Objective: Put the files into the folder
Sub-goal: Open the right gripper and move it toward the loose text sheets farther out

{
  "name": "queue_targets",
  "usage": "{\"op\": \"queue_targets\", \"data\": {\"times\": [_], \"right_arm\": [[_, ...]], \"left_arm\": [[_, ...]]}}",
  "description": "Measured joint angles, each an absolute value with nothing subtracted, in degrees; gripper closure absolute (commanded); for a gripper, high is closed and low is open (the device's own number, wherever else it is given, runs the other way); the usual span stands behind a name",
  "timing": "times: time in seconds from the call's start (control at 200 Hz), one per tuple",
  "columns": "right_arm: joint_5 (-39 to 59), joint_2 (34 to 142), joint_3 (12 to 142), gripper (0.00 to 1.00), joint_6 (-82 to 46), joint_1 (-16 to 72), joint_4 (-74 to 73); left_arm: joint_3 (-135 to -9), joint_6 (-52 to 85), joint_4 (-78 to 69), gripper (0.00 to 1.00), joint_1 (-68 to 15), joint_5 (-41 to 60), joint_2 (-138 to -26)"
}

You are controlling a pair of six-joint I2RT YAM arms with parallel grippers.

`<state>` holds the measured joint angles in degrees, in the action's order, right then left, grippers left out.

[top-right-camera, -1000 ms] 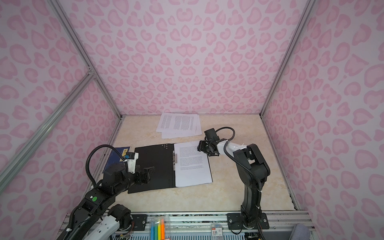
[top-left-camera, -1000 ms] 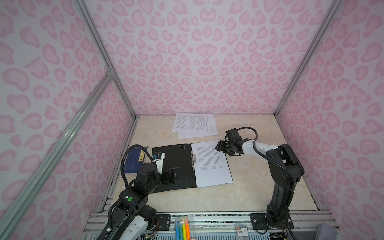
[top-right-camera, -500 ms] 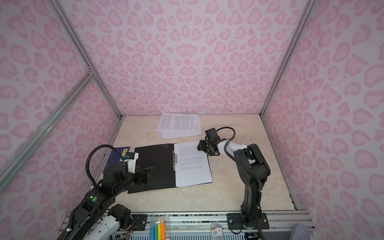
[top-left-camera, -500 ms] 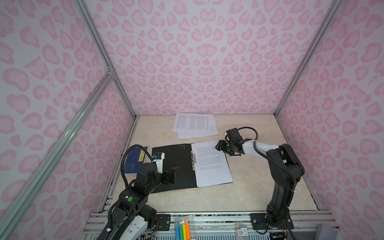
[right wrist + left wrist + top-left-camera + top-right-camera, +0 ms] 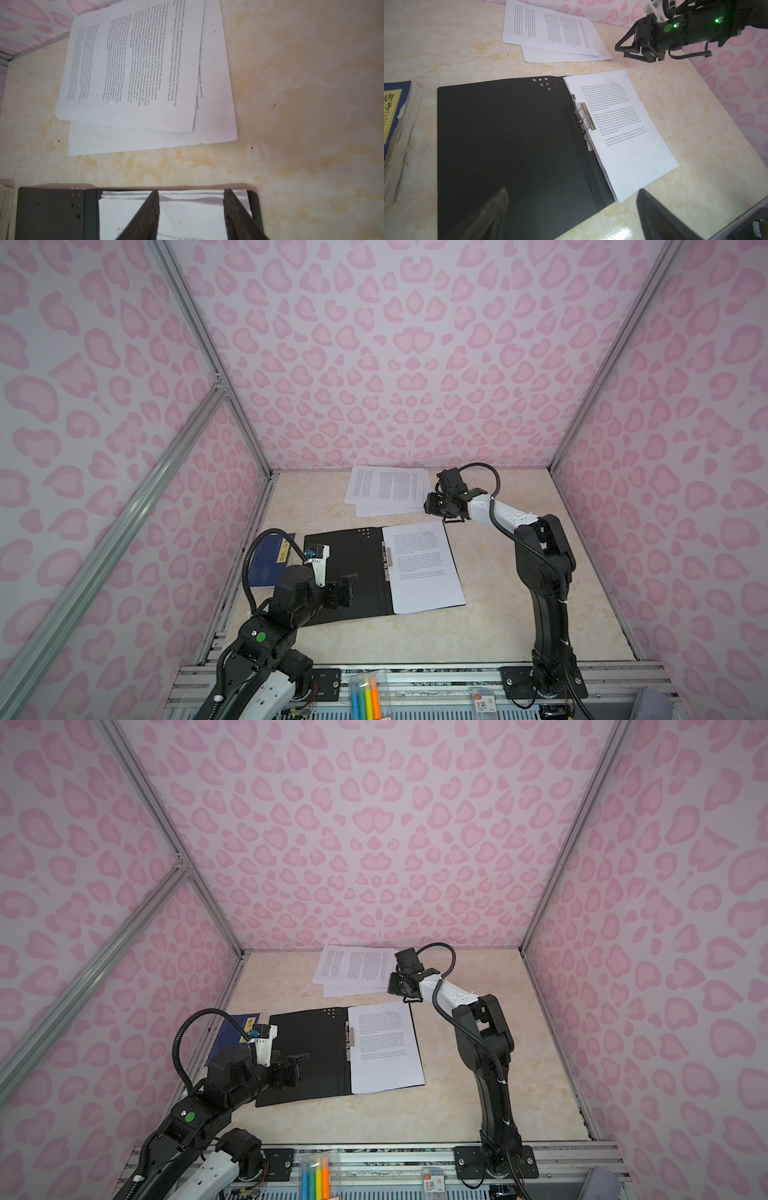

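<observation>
The folder lies open on the table, black inside up. A stack of white printed files rests on its right half beside the metal clip. More files lie loose in an overlapping pile at the back. My right gripper hovers between that pile and the folder's far right corner. It is open and holds nothing. My left gripper hangs wide open above the folder's left cover, empty.
A dark blue booklet with a yellow label lies left of the folder by the left wall. A pack of coloured markers sits on the front rail. Pink patterned walls close in the back and both sides.
The right gripper has pulled away from the sheets in the folder toward the back pile, and its jaws have narrowed. The left arm has not moved.
</observation>
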<state>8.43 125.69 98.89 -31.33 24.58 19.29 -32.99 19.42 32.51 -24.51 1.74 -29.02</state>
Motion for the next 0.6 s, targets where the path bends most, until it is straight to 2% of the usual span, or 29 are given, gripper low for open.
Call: {"op": "queue_targets", "data": {"times": [0.21, 0.35, 0.6], "right_arm": [[9.82, 134.45, 110.00, 0.69, -28.69, 23.55, 21.34], [11.97, 139.09, 114.78, 0.70, -28.32, 22.24, 23.05], [14.59, 141.62, 115.87, 0.71, -28.60, 20.40, 23.86]], "left_arm": [[-32.99, 19.44, 32.53, 0.02, -24.49, 1.08, -29.02], [-32.99, 19.44, 32.51, 0.02, -24.51, 1.08, -29.39], [-32.97, 19.44, 32.53, 0.02, -24.51, 1.06, -29.91]]}}
